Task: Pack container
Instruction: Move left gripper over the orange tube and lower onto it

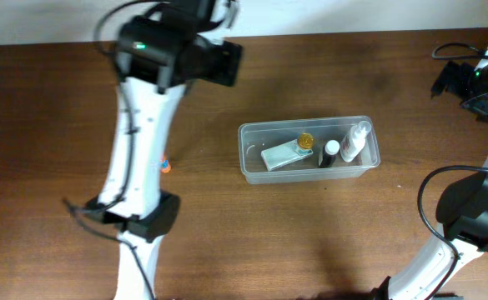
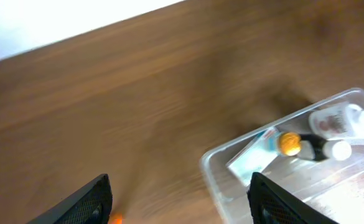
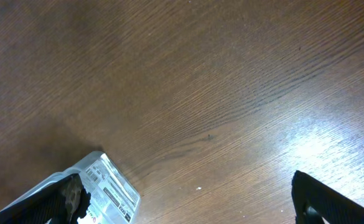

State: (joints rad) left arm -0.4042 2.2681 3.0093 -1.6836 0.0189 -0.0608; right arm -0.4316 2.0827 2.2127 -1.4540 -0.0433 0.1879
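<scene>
The container (image 1: 245,162) stands mid-way on the table (image 1: 52,167) with small bottles (image 1: 331,152) inside. The left gripper (image 2: 180,190) and right gripper (image 3: 186,190) are wide, empty. The container's labelled end (image 3: 110,190) by the right one probably needs a centred grip.

Table (image 1: 327,242) of dark brown wood, fine grain running across it, meeting a white strip along the far edge. Carries the container (image 1: 306,124) near the middle, flat on its base, long side running left to right. Bears a small orange bit (image 1: 166,165) to the left of it, well apart. Shows a black cable (image 1: 450,52) at the far right corner. Catches a bright glare in the right wrist view, with the clear container's labelled end at lower left
</scene>
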